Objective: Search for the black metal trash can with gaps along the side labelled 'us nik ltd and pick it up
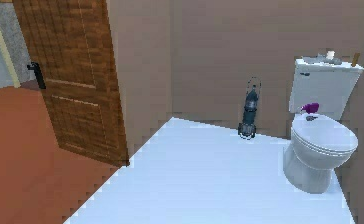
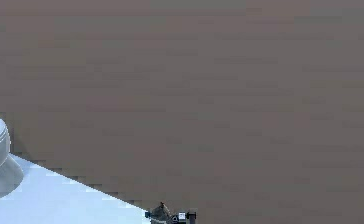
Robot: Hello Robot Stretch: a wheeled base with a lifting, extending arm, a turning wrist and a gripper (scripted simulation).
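Claw [image 2: 170, 213] is a dark tip at the arm side view's bottom edge, just left of middle. Can't tell if it's wide or narrow, or if it holds anything. Trash can: place unknown, search step not yet done. Judging from the task wording, metal means stiff and no squash, and the gapped sides probably keep it fairly light. Smooth bars may slip, so best hold is likely the top rim, one finger inside and one outside; a gap might also give purchase. It could tip or scrape if caught low. White floor [image 1: 200, 170] fills the forward view's lower middle; it is flat and bare, fine to drive on. Toilet [image 1: 320, 150] at right, with a small purple thing [image 1: 311, 106] on the lid and the tank [image 1: 325, 85] behind it. Dark bottle [image 1: 250, 108] stands on the floor by the far wall [image 1: 210, 50], left of the toilet. Wooden door [image 1: 75, 70] at upper left, with a red-brown floor [image 1: 20, 140] beside it at the left edge. Tight room, so corners are worth checking next.
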